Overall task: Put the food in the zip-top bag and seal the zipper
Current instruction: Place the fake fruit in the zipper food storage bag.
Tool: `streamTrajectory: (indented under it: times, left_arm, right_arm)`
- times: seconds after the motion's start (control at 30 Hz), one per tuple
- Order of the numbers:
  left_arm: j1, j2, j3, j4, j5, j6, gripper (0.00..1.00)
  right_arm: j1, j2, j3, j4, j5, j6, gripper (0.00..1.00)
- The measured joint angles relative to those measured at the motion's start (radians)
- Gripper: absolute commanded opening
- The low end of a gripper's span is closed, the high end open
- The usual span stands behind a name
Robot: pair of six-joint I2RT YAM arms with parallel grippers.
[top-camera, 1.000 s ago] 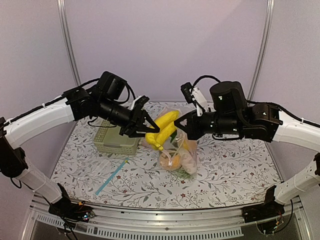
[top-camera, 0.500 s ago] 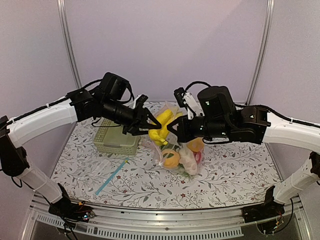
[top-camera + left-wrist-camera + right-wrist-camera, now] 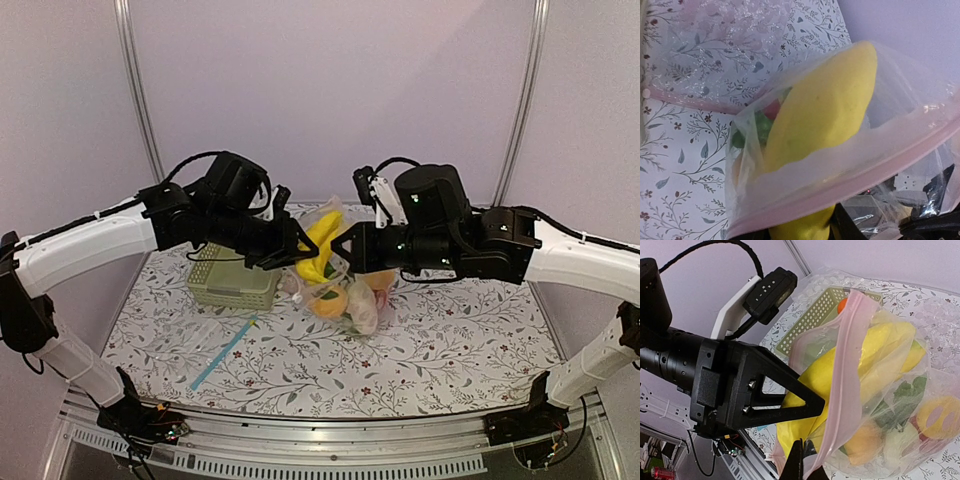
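Bag is held up between both arms over the worktop; whether its bottom touches cannot be told. Mouth is gaping, with the two halves of the zipper well apart. Inside are seen: banana tilted with its tip up at the mouth, orange fruit, greens, and more pieces too blurred to name. Basket is set on the worktop just left of the bag; flat bag with blue strip is laid in front of it.

Left jaws: part open, gripping the banana at the mouth. Right jaws: only the tips are seen, pinched on the zipper at its lower end.
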Motion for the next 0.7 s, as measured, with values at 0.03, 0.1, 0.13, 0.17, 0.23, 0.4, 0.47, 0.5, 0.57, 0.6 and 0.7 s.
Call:
streamTrajectory:
  times: [0.03, 0.1, 0.13, 0.17, 0.23, 0.4, 0.47, 0.5, 0.57, 0.6, 0.7]
  left_arm:
    - [-0.006, 0.000, 0.002, -0.009, -0.022, 0.008, 0.32]
    - [-0.015, 0.003, 0.006, -0.026, -0.053, 0.026, 0.39]
    - [-0.021, 0.004, 0.010, -0.035, -0.068, 0.036, 0.43]
    - [-0.024, 0.006, 0.015, -0.041, -0.077, 0.047, 0.47]
    - [-0.029, 0.013, 0.030, -0.047, -0.096, 0.069, 0.55]
    - [-0.031, 0.016, 0.068, -0.044, -0.093, 0.136, 0.71]
    - [-0.032, 0.014, 0.082, -0.040, -0.080, 0.169, 0.73]
    - [-0.032, 0.013, 0.087, -0.037, -0.069, 0.188, 0.73]
    - [-0.032, 0.007, 0.094, -0.028, -0.046, 0.224, 0.74]
    - [-0.032, 0.001, 0.095, -0.021, -0.032, 0.242, 0.74]
    - [-0.032, -0.036, 0.095, -0.005, 0.000, 0.298, 0.75]
  right_arm:
    - [0.000, 0.001, 0.000, 0.000, 0.000, 0.004, 0.00]
    - [0.000, 0.002, 0.000, 0.000, 0.001, 0.011, 0.00]
    - [0.000, 0.002, 0.002, 0.001, 0.001, 0.017, 0.00]
    - [0.000, 0.002, 0.003, 0.001, 0.001, 0.022, 0.00]
    - [0.000, 0.002, 0.005, 0.003, 0.002, 0.029, 0.00]
    - [0.004, 0.012, 0.005, 0.006, 0.010, 0.039, 0.00]
    - [0.005, 0.016, 0.005, 0.006, 0.021, 0.043, 0.00]
    - [0.005, 0.018, 0.005, 0.006, 0.031, 0.044, 0.00]
    - [0.005, 0.019, 0.005, 0.006, 0.051, 0.047, 0.00]
    - [0.003, 0.020, 0.005, 0.005, 0.061, 0.049, 0.00]
    - [-0.010, 0.020, 0.005, 0.002, 0.083, 0.062, 0.00]
